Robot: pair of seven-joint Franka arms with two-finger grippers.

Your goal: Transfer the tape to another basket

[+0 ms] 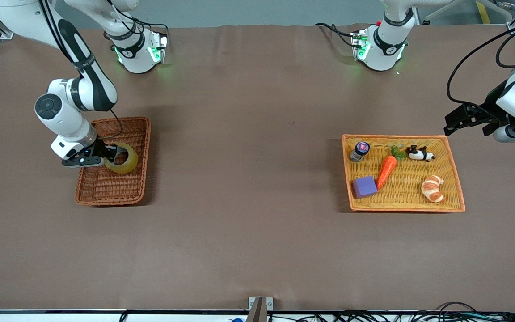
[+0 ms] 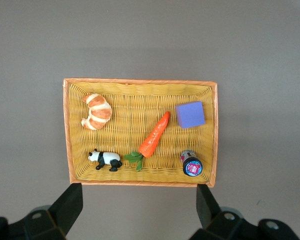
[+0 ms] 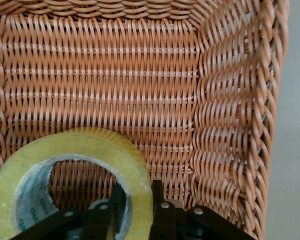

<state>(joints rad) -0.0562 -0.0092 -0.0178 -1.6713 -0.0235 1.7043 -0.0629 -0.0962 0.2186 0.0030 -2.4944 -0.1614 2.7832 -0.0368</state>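
The yellowish tape roll (image 1: 123, 157) is in the reddish-brown wicker basket (image 1: 141, 134) at the right arm's end of the table. My right gripper (image 1: 109, 155) is opening around the roll's wall, one finger inside the ring and one outside. In the right wrist view the tape (image 3: 75, 150) is in the basket, its wall between the fingers of my right gripper (image 3: 137, 210). My left gripper (image 1: 456, 123) is open and empty, in the air beside the orange-yellow tray (image 1: 456, 179); it waits. In the left wrist view its fingers (image 2: 70, 205) stand wide apart.
The orange-yellow tray (image 2: 140, 82) holds a carrot (image 1: 387, 170), a purple block (image 1: 365, 186), a croissant (image 1: 433, 188), a toy panda (image 1: 420, 154) and a small bottle (image 1: 360, 150). Brown table between the two baskets.
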